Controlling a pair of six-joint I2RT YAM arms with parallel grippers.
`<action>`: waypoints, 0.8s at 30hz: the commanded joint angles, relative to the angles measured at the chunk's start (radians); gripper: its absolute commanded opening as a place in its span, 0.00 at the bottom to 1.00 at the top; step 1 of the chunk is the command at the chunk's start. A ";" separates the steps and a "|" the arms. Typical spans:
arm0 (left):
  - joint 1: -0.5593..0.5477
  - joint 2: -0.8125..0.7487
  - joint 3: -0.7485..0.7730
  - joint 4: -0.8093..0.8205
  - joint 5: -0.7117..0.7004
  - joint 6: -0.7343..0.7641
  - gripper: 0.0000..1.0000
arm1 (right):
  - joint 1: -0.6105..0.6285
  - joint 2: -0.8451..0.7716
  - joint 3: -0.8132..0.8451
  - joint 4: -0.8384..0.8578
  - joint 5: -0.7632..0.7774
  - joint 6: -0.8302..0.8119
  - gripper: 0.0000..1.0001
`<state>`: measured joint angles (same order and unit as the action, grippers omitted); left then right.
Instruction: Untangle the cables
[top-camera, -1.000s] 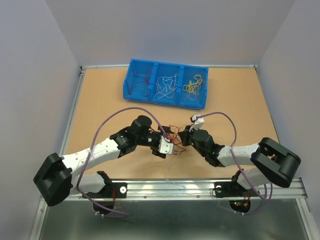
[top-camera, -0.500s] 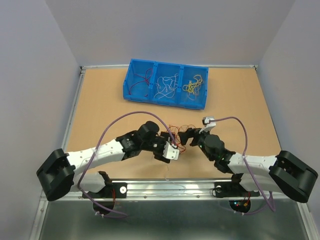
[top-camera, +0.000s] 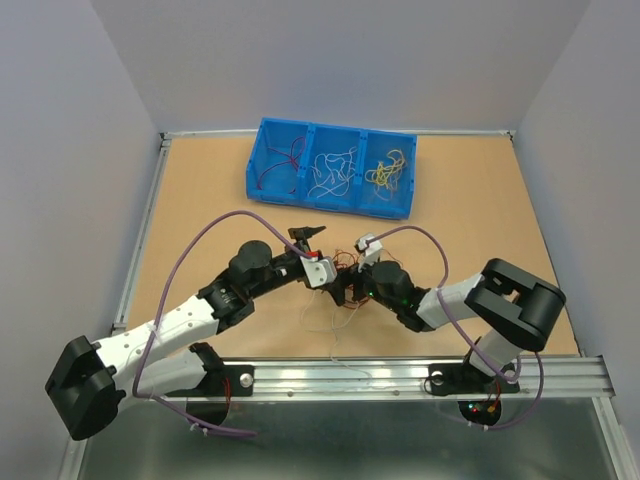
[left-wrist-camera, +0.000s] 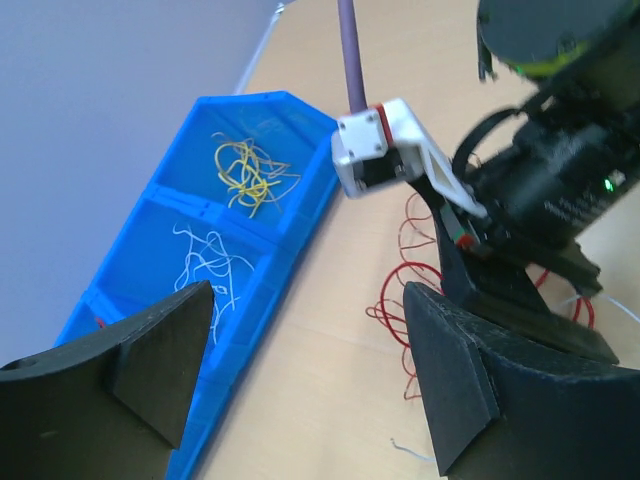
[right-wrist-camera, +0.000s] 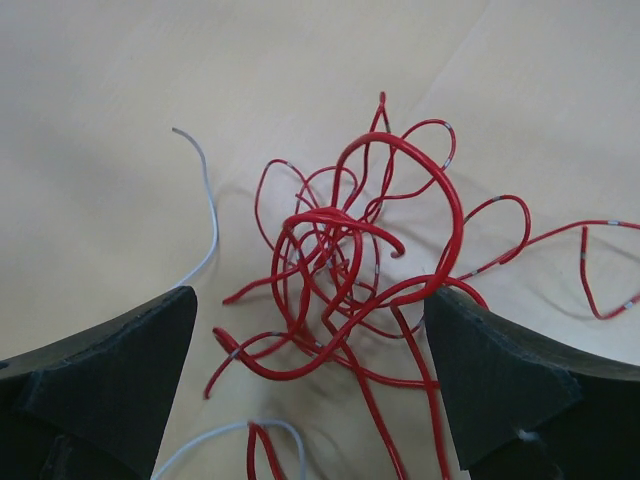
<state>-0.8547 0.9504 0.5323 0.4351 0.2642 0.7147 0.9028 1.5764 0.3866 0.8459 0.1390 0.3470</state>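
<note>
The cables on the surface are a red tangle of loops. It lies between the fingers of the right pincer, which stands wide open. Whether its right-hand finger touches the outermost loop is hard to make out. A loose white wire curves just beside the tangle, and another runs off the bottom edge.

From the top camera the tangle is mostly hidden under the two wrists, with only a few red loops peeping out. The left pincer is also open, with nothing between its fingers.

Only the top camera shows all of the blue bin, with red, white and yellow wires in separate compartments. The left wrist camera hides most of the red one.
</note>
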 joint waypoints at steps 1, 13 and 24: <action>0.023 -0.007 -0.006 0.091 0.039 -0.038 0.88 | 0.021 0.082 0.099 0.081 0.051 -0.037 1.00; -0.038 0.195 0.130 -0.326 0.299 0.187 0.87 | 0.018 -0.077 -0.024 0.016 0.531 0.055 0.03; -0.124 0.294 0.186 -0.434 0.280 0.209 0.86 | -0.045 -0.271 -0.153 -0.027 0.663 0.079 0.01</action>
<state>-0.9638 1.2415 0.6632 0.0315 0.5163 0.9039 0.8734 1.3262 0.2607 0.8162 0.7124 0.4015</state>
